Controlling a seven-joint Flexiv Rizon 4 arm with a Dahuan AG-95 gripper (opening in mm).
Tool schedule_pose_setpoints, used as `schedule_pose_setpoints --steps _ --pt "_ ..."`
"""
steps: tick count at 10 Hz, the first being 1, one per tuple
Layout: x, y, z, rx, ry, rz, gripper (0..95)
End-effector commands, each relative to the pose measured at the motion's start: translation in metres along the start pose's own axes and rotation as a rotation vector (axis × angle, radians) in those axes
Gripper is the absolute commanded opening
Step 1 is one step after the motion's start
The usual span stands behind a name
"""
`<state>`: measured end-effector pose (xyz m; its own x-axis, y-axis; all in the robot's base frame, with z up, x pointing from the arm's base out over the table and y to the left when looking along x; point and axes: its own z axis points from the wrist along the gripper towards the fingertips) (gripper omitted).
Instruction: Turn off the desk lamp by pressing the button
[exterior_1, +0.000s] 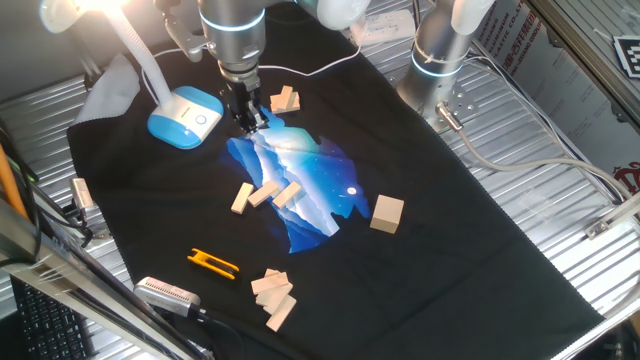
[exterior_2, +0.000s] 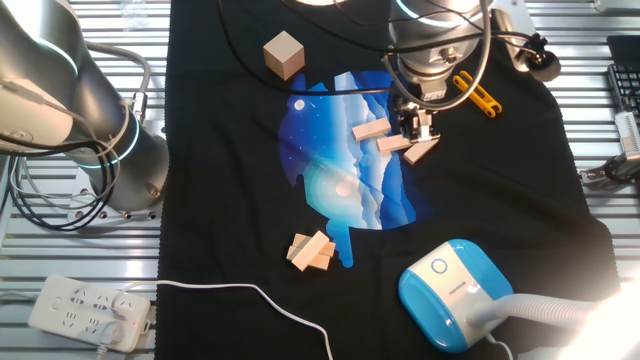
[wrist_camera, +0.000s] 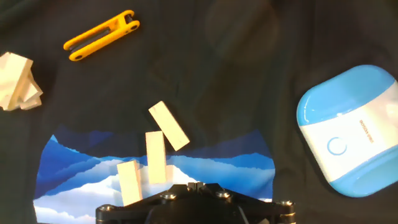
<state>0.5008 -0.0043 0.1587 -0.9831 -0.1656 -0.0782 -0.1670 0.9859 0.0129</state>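
The desk lamp's light-blue base (exterior_1: 187, 115) with its white top stands on the black cloth at the back left. Its white neck rises to a glowing head (exterior_1: 85, 12). The small ringed button (exterior_1: 200, 119) sits on the white face. The base (exterior_2: 455, 292) and button (exterior_2: 438, 267) also show in the other fixed view, and in the hand view, base (wrist_camera: 351, 143), button (wrist_camera: 336, 147). My gripper (exterior_1: 248, 118) hangs just right of the base above the cloth, apart from the lamp. In the hand view the fingertips (wrist_camera: 193, 185) touch each other, shut on nothing.
Wooden blocks (exterior_1: 284, 99) lie near the gripper, on the blue print (exterior_1: 265, 193), and at the front (exterior_1: 273, 295). A wooden cube (exterior_1: 386, 213) and a yellow clip (exterior_1: 212, 263) lie on the cloth, and a grey cabled device is mounted at its edge. A second arm's base (exterior_1: 440, 50) stands behind.
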Motion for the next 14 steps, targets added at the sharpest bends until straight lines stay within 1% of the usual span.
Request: schedule_pose_setpoints --steps 1,2,3,7,8,9,10,11,14 --pt "0.001 -0.009 0.019 0.006 -0.015 -0.017 0.0" --pt "0.003 -0.012 0.024 0.017 -0.015 -0.024 0.0" --pt "0.005 -0.019 0.03 0.02 -0.019 -0.034 0.0" --pt "0.01 -0.03 0.035 0.022 -0.017 -0.039 0.0" --pt "0.012 -0.036 0.039 0.025 -0.019 -0.05 0.0" --pt "0.015 -0.043 0.043 0.022 -0.025 -0.059 0.0" --pt "0.017 -0.046 0.043 0.022 -0.027 -0.062 0.0" --pt "0.018 -0.047 0.042 0.029 -0.028 -0.063 0.0" --pt "0.024 -0.057 0.035 0.029 -0.021 -0.063 0.0"
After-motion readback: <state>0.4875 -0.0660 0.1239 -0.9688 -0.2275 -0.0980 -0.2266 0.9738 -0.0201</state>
